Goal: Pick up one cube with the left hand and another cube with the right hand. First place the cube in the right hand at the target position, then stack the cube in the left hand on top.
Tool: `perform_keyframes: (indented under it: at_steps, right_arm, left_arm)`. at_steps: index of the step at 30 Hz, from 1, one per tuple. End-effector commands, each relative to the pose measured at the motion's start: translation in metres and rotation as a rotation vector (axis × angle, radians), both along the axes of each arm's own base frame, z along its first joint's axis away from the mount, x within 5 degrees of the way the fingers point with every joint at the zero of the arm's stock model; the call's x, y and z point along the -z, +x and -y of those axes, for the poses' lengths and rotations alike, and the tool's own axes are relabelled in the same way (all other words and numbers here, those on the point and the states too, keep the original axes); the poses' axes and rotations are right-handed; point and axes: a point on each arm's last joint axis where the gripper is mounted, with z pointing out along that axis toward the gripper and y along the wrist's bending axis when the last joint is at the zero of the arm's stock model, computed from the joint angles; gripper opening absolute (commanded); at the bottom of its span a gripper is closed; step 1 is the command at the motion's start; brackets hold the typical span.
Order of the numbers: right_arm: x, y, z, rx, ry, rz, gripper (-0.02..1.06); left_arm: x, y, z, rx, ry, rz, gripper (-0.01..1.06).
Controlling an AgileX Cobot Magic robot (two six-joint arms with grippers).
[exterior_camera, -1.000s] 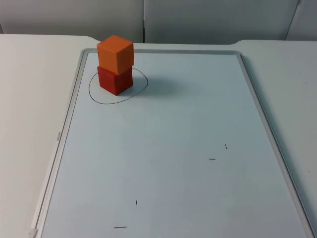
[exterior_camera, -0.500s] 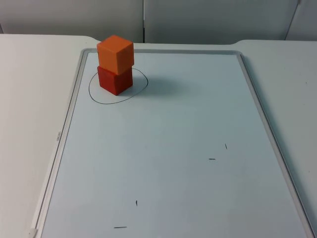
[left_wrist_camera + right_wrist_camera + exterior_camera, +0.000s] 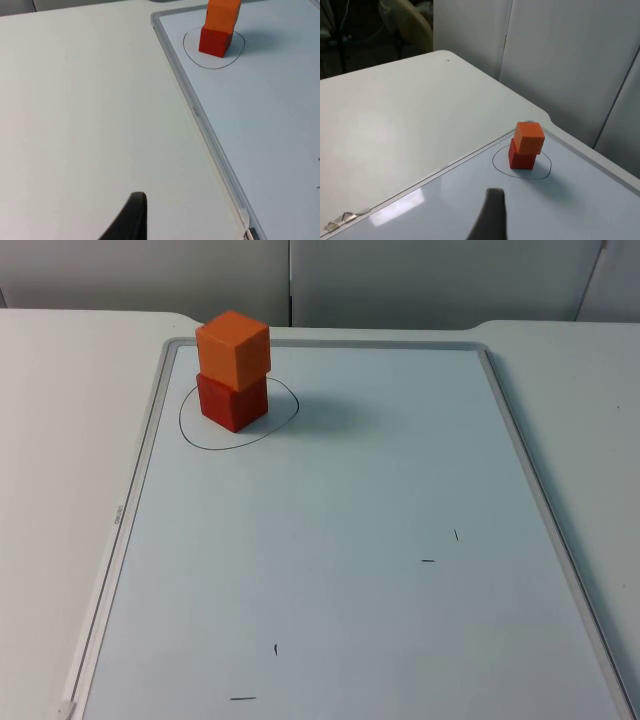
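Stack is seen built: orange cube (image 3: 233,348) sits on top of red cube (image 3: 232,400), faces roughly aligned, slight yaw offset between them. Red cube is placed inside the hand-drawn circle (image 3: 285,412) on the whiteboard (image 3: 330,540), at about 11 o'clock on the board in the top view, close to the frame's far-left corner. The pair is also seen from the left wrist (orange cube (image 3: 222,14), red cube (image 3: 215,41)) and from the right wrist (orange cube (image 3: 529,137), red cube (image 3: 521,158)).

Both placements are judged done; nothing is left on the board apart from a few short pen marks (image 3: 428,561).

Left gripper (image 3: 131,217): one dark fingertip is seen over the bare white table (image 3: 60,490), off the board's left edge. Stack lies at roughly 1 o'clock from it, well apart. Nothing is seen held; open or closed cannot be told.

Right gripper (image 3: 492,215): one dark fingertip is seen over the whiteboard. Stack lies at about 12–1 o'clock from it, apart but nearer than from the left one. Nothing is seen held; finger state cannot be told.

Key relation: both claws are clear of the stack, no contact. If any further move is called for, it is judged to be a retreat only, with the path kept away from the tower, since the orange cube is unsecured and could be knocked off.
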Motion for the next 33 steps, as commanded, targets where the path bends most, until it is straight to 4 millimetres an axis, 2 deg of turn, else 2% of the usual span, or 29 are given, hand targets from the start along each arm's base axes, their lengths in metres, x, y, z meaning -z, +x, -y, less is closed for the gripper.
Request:
perform_keyframes:
  at_steps: [1,13,17,29,31,33]
  right_arm:
    - [0.001,-0.005,0.004,0.002,-0.006,-0.001,0.73]
    - [0.004,-0.034,0.036,0.096,-0.011,0.011,0.73]
    - [0.008,-0.05,0.049,0.112,-0.014,0.014,0.73]
    - [0.017,-0.055,0.055,0.139,-0.057,-0.075,0.73]
    - [0.022,-0.056,0.059,0.173,-0.068,-0.095,0.73]
    - [0.036,-0.057,0.062,0.206,-0.052,-0.109,0.73]
  left_arm:
    - [0.0,0.002,0.001,0.005,-0.009,0.025,1.05]
    - [0.002,0.003,0.003,0.026,-0.002,0.036,1.05]
    - [0.002,0.003,0.005,0.06,0.011,0.039,1.05]
    - [0.002,0.003,0.005,0.063,0.012,0.04,1.05]
    - [0.002,0.003,0.005,0.063,0.012,0.04,1.05]
    - [0.002,0.003,0.005,0.063,0.012,0.04,1.05]
